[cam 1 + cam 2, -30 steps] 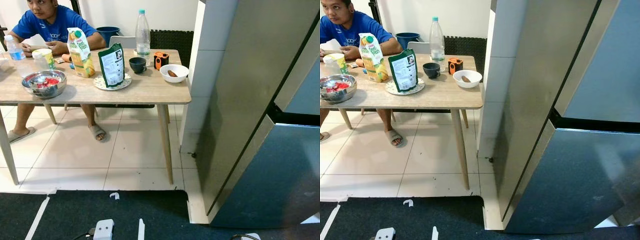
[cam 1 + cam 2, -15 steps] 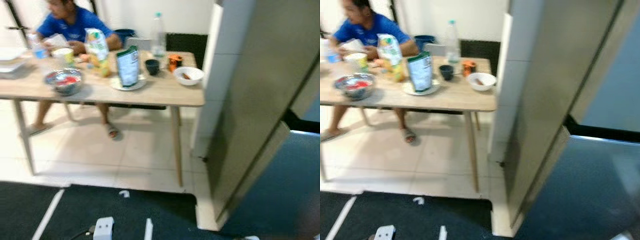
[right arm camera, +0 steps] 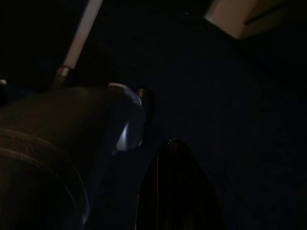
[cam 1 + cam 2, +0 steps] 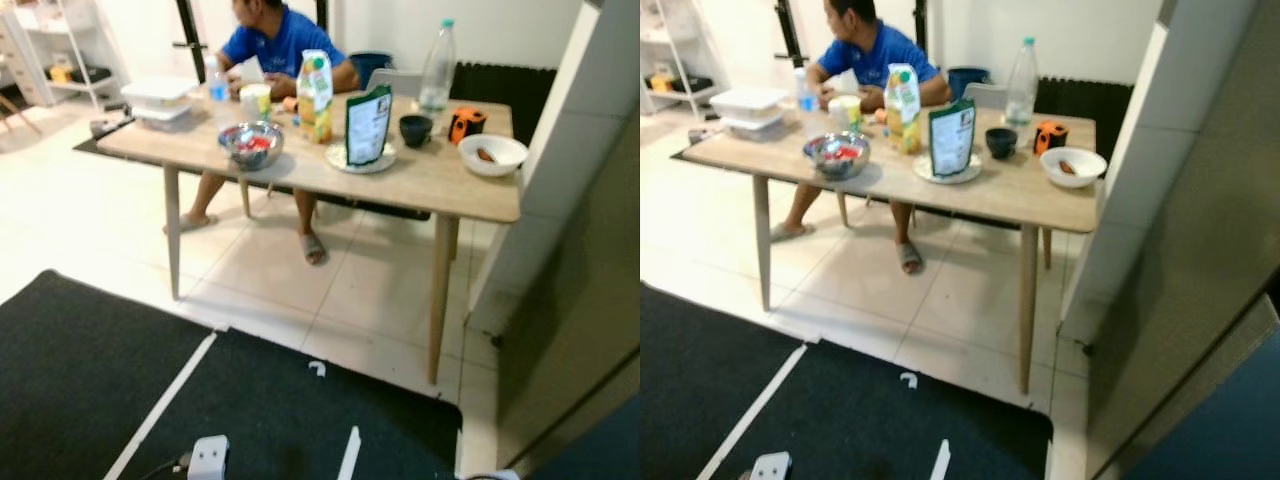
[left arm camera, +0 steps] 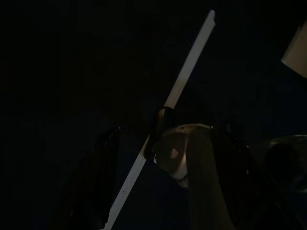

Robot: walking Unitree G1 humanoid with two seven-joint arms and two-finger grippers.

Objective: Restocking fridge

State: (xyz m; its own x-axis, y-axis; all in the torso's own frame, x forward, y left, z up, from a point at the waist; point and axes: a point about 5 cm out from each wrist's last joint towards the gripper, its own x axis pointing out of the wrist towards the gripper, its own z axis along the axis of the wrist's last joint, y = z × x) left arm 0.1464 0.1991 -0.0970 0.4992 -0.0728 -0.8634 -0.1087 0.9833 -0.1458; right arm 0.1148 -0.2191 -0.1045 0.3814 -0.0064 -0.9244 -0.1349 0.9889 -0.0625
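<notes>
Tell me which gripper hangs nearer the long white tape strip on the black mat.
Left, probably. The left gripper hangs directly over the long white tape strip; the right gripper hangs well off to one side of it.

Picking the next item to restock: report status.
Both arms hang idle, wrist views dark. Juice carton, green pouch, water bottle on table. Person seated behind it.

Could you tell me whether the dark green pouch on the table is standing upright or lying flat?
Upright. The green pouch stands on its base on a patterned plate, its printed front facing the camera, its top edge higher than the dark cup beside it.
</notes>
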